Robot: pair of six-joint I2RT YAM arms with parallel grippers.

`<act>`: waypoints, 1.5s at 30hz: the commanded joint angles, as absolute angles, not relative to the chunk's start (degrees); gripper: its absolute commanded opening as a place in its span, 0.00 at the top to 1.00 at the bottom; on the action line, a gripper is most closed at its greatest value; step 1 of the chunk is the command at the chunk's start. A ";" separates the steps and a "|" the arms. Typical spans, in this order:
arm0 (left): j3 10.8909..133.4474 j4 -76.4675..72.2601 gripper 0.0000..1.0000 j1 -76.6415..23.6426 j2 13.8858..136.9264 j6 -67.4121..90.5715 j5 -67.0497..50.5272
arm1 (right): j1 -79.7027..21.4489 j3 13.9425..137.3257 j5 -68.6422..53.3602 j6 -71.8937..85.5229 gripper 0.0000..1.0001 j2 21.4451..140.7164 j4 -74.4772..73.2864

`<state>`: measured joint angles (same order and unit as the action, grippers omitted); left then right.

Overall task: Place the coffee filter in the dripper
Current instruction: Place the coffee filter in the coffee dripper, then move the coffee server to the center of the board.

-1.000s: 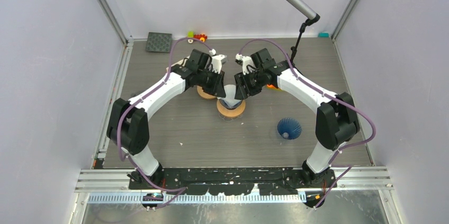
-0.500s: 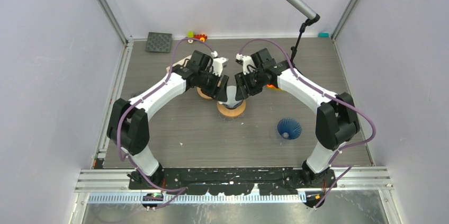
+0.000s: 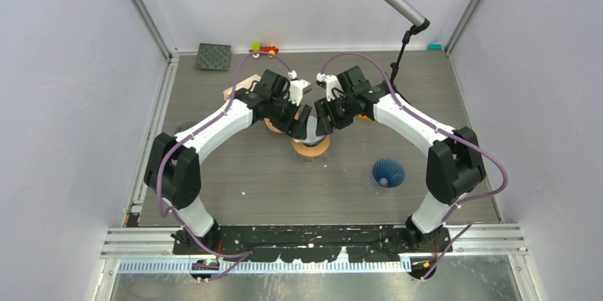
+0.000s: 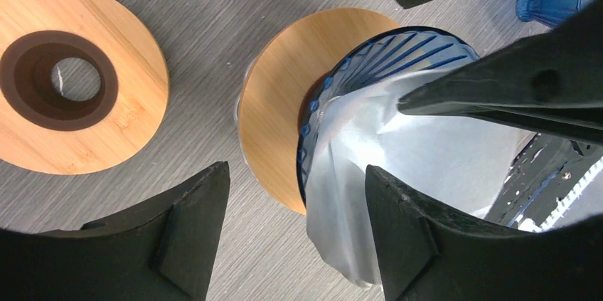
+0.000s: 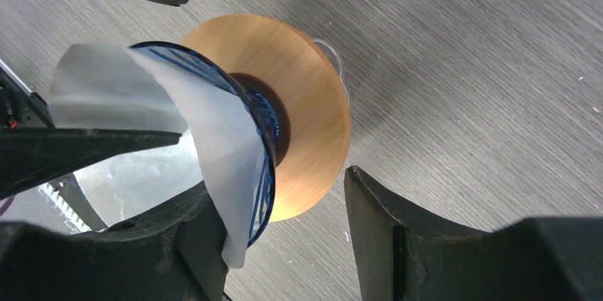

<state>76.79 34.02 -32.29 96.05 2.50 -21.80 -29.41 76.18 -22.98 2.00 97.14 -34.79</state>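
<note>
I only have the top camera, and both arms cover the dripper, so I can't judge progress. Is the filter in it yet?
Observer: Yes; the left wrist view shows the white filter lying inside the blue ribbed dripper.
Operator: Seated evenly?
Observer: No; in the right wrist view one flap drapes out over the rim.
Operator: Is the left gripper clamping it?
Observer: No; the fingers of the left gripper stand apart, not pinching it.

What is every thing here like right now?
coffee filter: in the dripper, flopping over its rim
dripper: sitting on the wooden stand
spare wooden ring: lying flat, empty
other blue dripper: off alone, untouched
left claw: open
right claw: open
</note>
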 commanded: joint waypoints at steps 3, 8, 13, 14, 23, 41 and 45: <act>79.42 34.37 0.25 -32.34 91.73 0.26 -18.94 | -29.62 80.15 -22.85 0.51 0.38 90.71 -35.76; 80.51 34.37 0.19 -32.34 90.20 -1.52 -18.41 | -29.53 81.70 -22.48 0.27 0.36 88.63 -37.18; 81.51 34.70 0.13 -32.22 88.81 -1.87 -18.79 | -29.32 82.02 -22.09 0.34 0.36 86.54 -38.55; 81.60 34.69 0.12 -32.25 88.51 -1.94 -18.81 | -29.21 82.05 -21.98 -0.70 0.36 86.23 -38.82; 79.78 32.77 0.05 -29.36 84.05 -0.32 -20.74 | -26.08 79.64 -22.58 -2.72 0.36 81.29 -39.04; 68.54 27.42 0.06 -11.77 72.89 3.33 -28.20 | -29.62 81.91 -22.22 -3.30 0.37 89.04 -37.16; 66.37 29.15 0.06 -4.95 70.01 2.61 -28.11 | -31.46 79.11 -19.85 -4.79 0.37 88.54 -36.49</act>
<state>67.66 29.58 -9.98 73.65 2.79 -26.79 -29.91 80.03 -22.55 -2.72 90.06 -38.76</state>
